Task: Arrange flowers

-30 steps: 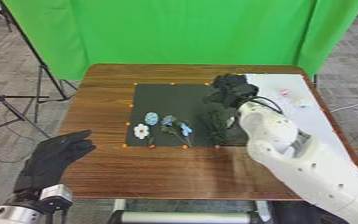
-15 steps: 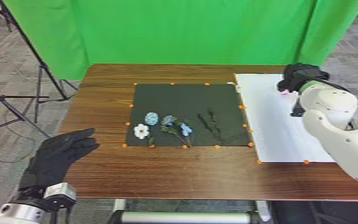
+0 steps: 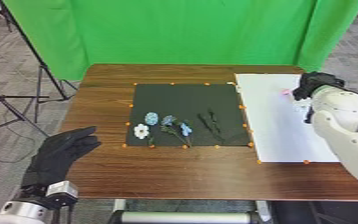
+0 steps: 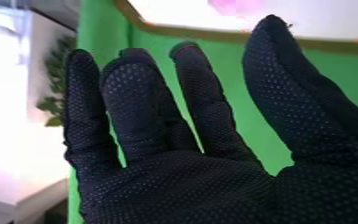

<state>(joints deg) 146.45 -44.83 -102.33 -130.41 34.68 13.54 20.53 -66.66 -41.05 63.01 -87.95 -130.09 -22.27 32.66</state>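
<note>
Open, with its fingers partly bent, the right hand (image 3: 318, 81) has hold of nothing; it is over the right part of the white sheet (image 3: 279, 145), near the table's right edge. In the right wrist view, the palm of the right hand (image 4: 180, 187) faces the camera, and the green cloth (image 3: 193, 37) shows between the fingers.

Close to the right hand, a pink flower (image 3: 286, 92) lies on the white sheet, toward its far end. Just beside it is a pale flower (image 3: 301, 105), partly covered by the hand; whether the hand touches it, I cannot tell.

On the black mat (image 3: 189, 97), left of the sheet, the other flowers lie in its nearer half. A white flower (image 3: 141, 131) with rounded petals is near the mat's left edge, and a pale blue oval flower head (image 3: 151, 118) lies just beyond it. To the right of these are a round blue flower (image 3: 168, 120) and a light blue flower (image 3: 186, 129), with dark stems and leaves among them. Farther right, near the sheet, lies a slender dark sprig (image 3: 213, 124). Small orange markers (image 3: 185, 146) line the edges of the mat and sheet.

At the left side of the brown table (image 3: 167, 177), the left hand (image 3: 58, 151) is held with relaxed, open fingers and empty, well apart from the flowers.
</note>
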